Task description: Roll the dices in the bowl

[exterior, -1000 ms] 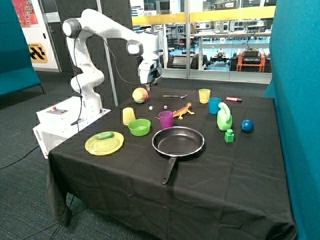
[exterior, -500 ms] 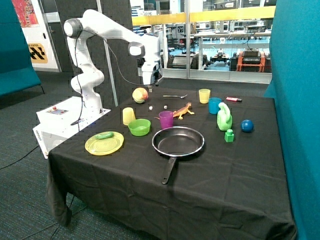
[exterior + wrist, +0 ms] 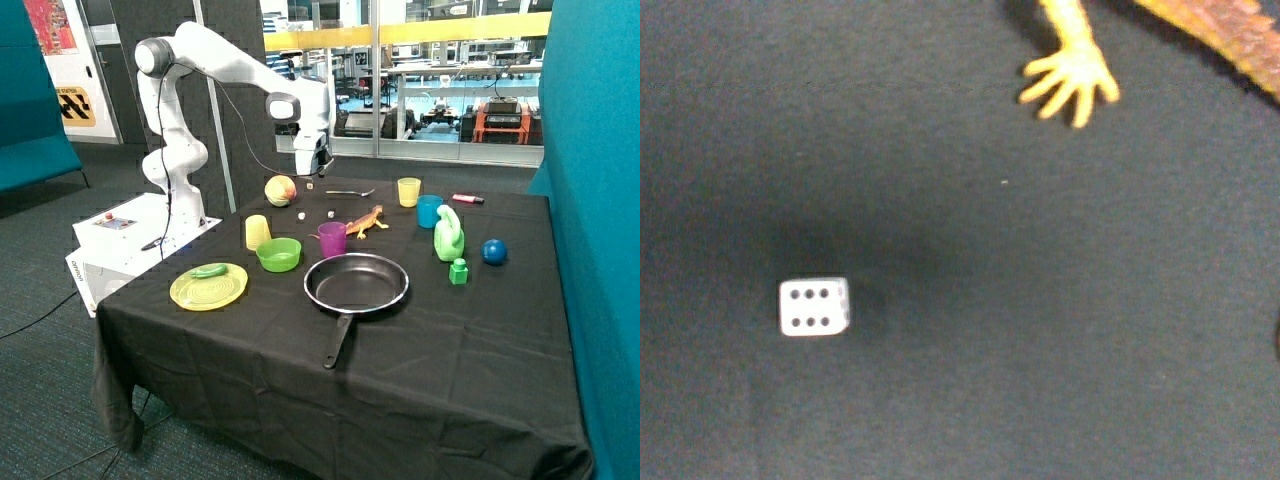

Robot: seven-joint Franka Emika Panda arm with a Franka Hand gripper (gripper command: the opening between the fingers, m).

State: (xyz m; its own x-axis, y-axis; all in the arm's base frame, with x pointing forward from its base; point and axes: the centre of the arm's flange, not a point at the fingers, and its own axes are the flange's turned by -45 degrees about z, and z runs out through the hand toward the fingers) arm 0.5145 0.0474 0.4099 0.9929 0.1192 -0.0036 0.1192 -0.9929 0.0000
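Wrist view: white die [image 3: 813, 307] lies on the black worktop [image 3: 1040, 350], near the toy lizard's foot [image 3: 1070, 78].
Gripper [image 3: 311, 178]: hovers above the die; it grasps nothing.
Bowl [image 3: 278, 254]: empty, near the purple cup [image 3: 332, 239].
Advice: descend centred over the die before closing.

Small white cube-shaped die [image 3: 814, 307] on the black-clothed tabletop [image 3: 1020, 330]: upper face reads six black pips, two rows of three. Yellow-and-black hazard-striped sign [image 3: 75, 105] on the wall behind the robot: lettering too small to read. No other legible text, brand or number.
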